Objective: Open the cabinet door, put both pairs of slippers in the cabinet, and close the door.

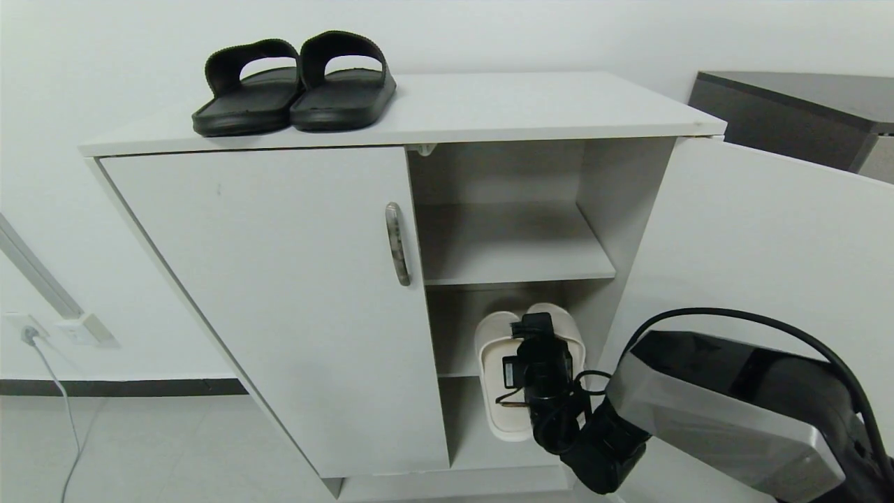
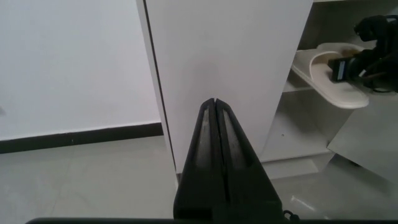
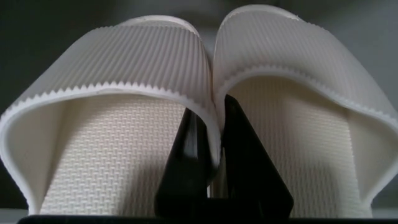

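White slippers (image 1: 492, 363) are in the mouth of the cabinet's (image 1: 279, 293) middle compartment with the right end effector (image 1: 533, 335) clamped on their straps, so I'd guess next is let go and back out. Black slippers (image 1: 293, 91) sit on the cabinet top, far left. Left end effector (image 2: 214, 109) is pressed together near the shut left door; white wall, pale floor (image 1: 140, 447).

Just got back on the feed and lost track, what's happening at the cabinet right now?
The right gripper is shut on the white slippers, pinching both straps together and holding them at the lower shelf of the cabinet, whose right door is open. The black slippers sit on the cabinet top. The left gripper hangs shut, low before the closed left door.
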{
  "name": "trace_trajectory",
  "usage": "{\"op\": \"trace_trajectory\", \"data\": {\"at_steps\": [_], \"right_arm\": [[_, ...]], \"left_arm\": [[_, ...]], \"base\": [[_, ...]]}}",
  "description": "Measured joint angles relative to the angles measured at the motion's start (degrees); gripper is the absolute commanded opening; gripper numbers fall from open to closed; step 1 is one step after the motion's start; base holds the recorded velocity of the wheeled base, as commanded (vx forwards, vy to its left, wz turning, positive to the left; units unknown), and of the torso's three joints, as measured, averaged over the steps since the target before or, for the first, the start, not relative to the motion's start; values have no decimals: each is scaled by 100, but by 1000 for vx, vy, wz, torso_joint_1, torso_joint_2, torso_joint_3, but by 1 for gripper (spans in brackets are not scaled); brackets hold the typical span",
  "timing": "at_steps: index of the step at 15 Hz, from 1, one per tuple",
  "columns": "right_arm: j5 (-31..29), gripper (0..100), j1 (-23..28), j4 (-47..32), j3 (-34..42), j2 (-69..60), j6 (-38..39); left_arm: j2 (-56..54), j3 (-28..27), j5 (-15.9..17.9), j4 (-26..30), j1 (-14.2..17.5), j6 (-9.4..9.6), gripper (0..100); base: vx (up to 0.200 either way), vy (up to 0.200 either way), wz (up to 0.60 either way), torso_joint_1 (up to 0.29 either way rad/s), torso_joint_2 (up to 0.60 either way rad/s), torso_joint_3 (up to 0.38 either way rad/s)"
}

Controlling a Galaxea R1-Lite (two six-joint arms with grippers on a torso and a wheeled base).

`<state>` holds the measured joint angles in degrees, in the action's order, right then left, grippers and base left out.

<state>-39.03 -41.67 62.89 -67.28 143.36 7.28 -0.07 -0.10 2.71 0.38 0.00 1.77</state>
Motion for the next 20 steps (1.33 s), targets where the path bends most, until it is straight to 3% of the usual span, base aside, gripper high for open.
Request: {"op": "trace_trajectory", "data": {"at_steps": [6,9,20], "right_arm": [[417,0,261,-840,-1538,510,71],[436,0,416,-903,-2138,829,-112],[652,0,705,-1270,-3209,1477,-449]], "left_arm": [[0,0,-22,-2,0,-16,0],[0,0,-132,-2,0,-27,0],[0,0,-132,-5,0,-29,0]], "base": [[0,0,0,0,0,0],[0,0,0,0,0,0],[0,0,0,0,0,0]]}}
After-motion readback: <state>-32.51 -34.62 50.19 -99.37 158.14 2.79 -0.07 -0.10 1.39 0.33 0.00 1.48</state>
